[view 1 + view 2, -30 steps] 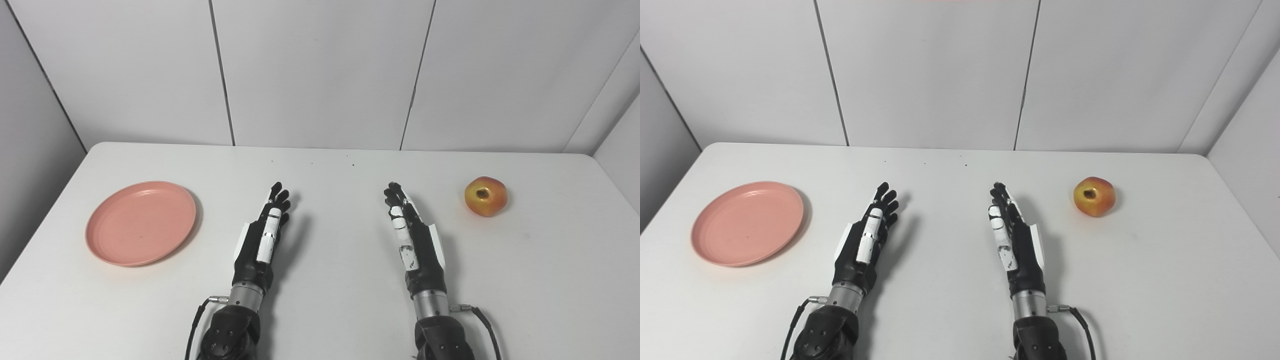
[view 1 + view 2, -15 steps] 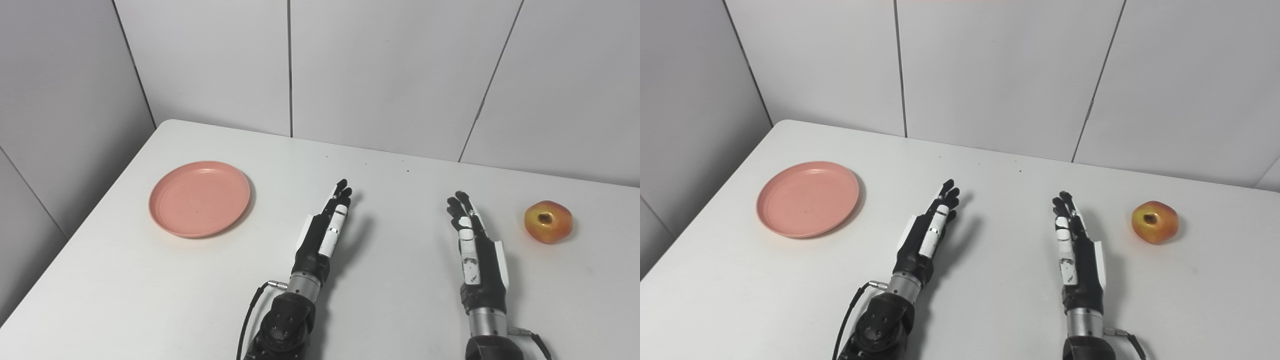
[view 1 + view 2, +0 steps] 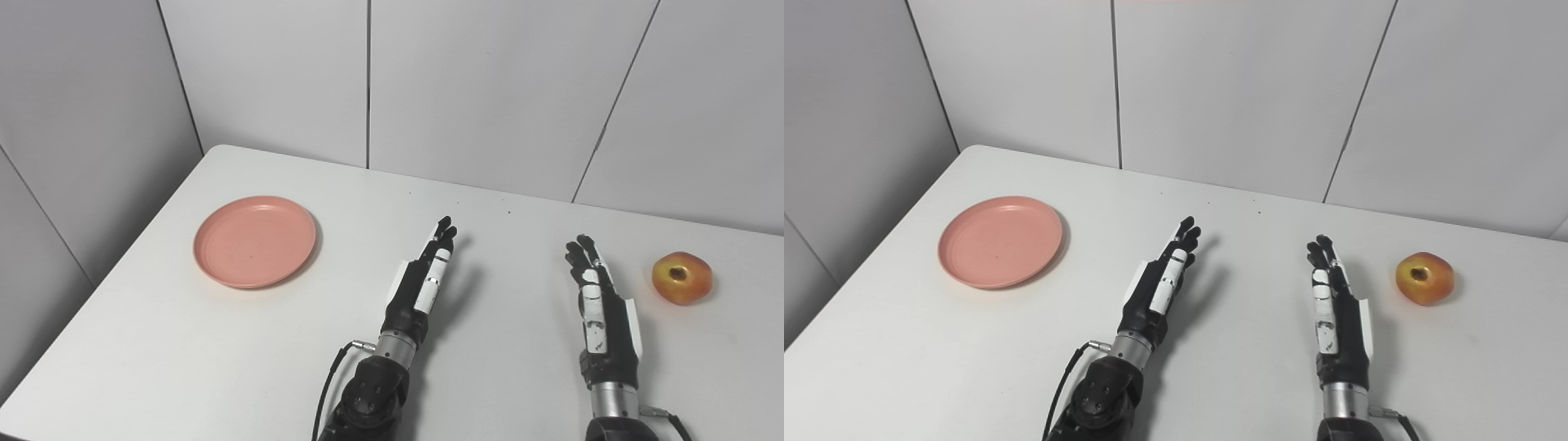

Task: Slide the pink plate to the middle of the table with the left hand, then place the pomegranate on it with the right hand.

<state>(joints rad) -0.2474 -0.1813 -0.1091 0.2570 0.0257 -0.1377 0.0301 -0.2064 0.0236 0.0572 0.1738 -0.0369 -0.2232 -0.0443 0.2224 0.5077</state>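
Pink plate (image 3: 255, 240), red-and-yellow pomegranate (image 3: 682, 277), white table (image 3: 245, 343), and both hands, left hand (image 3: 422, 288) and right hand (image 3: 601, 312), black with white panels.

The plate (image 3: 255, 241) is a round, shallow, salmon-pink dish with a low raised rim, lying flat and right side up with nothing in it. It sits on the left part of the table (image 3: 184, 343), near the left edge and closer to the far left corner than to the near edge. The pomegranate (image 3: 682, 277) is a roundish fruit, red blending to yellow-orange, its dark crown hollow facing up. It rests on the right part of the table, well apart from the plate.
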